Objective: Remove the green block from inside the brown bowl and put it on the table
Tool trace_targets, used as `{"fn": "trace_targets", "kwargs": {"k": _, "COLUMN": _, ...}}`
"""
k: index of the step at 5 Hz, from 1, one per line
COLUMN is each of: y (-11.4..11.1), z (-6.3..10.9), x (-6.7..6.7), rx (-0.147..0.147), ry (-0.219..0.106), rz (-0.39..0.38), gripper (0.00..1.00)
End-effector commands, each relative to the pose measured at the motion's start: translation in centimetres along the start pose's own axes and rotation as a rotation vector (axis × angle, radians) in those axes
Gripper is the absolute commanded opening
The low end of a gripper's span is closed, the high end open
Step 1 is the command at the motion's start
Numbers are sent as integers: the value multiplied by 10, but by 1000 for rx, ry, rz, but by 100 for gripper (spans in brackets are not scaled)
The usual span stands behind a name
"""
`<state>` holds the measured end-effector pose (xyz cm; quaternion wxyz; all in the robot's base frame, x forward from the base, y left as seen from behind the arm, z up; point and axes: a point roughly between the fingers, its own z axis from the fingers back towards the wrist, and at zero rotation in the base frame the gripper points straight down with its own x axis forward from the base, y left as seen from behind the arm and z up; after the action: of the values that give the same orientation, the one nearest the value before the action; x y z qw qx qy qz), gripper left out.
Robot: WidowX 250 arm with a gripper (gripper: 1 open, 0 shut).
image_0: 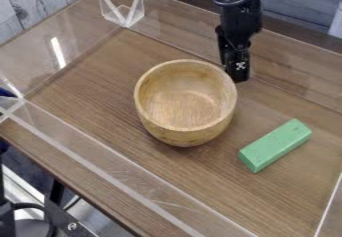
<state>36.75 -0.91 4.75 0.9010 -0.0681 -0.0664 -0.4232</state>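
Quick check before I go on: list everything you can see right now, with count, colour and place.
bowl: one, light tan wood, middle of the table, empty.
block: one, bright green, lying flat on the table, right of and nearer than the bowl, apart from it.
table: one, brown wood grain, under everything.
acrylic walls: clear, around the table's edges.
clear bracket: one, at the far left wall.
end effector: one, black, pointing down behind and right of the bowl, holding nothing.

Arm above the pincer (238,69) cut off by the top edge; pincer's jaw gap too small to tell.
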Motion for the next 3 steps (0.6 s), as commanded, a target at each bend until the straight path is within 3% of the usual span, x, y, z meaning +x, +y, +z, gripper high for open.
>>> {"fn": "trace_targets", "kwargs": {"k": 1, "y": 1, "z": 9, "x": 9, "rx": 23, "ry": -28, "rz": -22, "gripper": 100}}
{"fn": "trace_targets", "kwargs": {"k": 3, "y": -2, "z": 2, "x": 11, "rx": 10, "ry": -27, "rz": -40, "gripper": 100}}
